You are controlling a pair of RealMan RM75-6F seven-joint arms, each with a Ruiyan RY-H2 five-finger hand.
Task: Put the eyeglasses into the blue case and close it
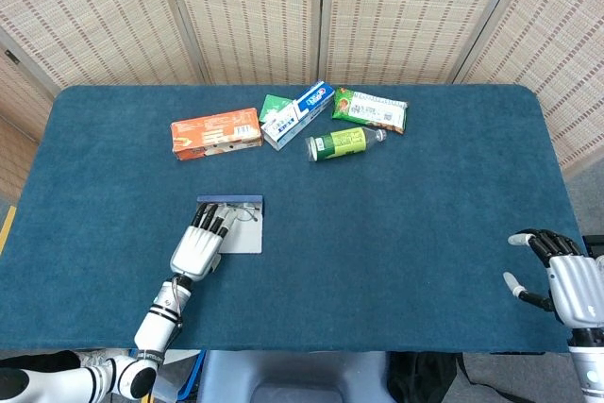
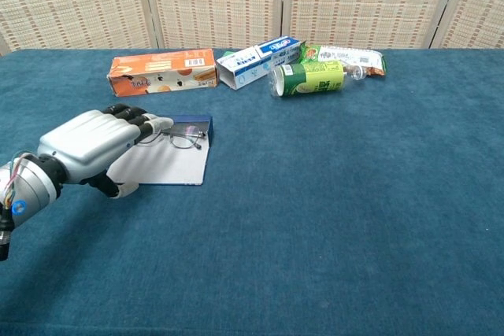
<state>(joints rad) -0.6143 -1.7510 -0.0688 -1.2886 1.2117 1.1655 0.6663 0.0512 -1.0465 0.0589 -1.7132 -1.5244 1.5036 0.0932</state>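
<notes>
Table [image 1: 425,233]: covered in dark blue cloth, backed by a woven folding screen [image 1: 283,7].

Blue case [image 2: 169,164]: lies open and flat on the left part of the table, its pale lining facing up and its blue far wall [image 2: 193,125] standing at the back edge. Not closed.

Eyeglasses [image 2: 183,140]: thin wire frame, resting on the open case at its far end, just in front of the blue wall. Judged to be already laid inside the case, though whether they sit squarely enough for closing cannot be told.

Left hand [image 2: 90,147]: extended low over the near left part of the case, fingers [image 2: 142,122] stretched forward and slightly curled, their tips at the left lens of the eyeglasses. Whether they touch or pinch the frame cannot be told from either view; nothing is plainly lifted.

Right hand [image 1: 566,285]: at the near right edge of the table, well apart from the case, fingers spread and holding nothing. Seen in the head view only.

Other items, in a row at the far side of the table: orange box [image 1: 216,132], blue and white box [image 1: 298,113], clear plastic bottle with a green label [image 1: 340,143] lying on its side, green snack packet [image 1: 370,109]. None take part.

Progress: placement appears done or nearly done. Remaining: release or final seating of the eyeglasses, then folding the case over and closing it.
</notes>
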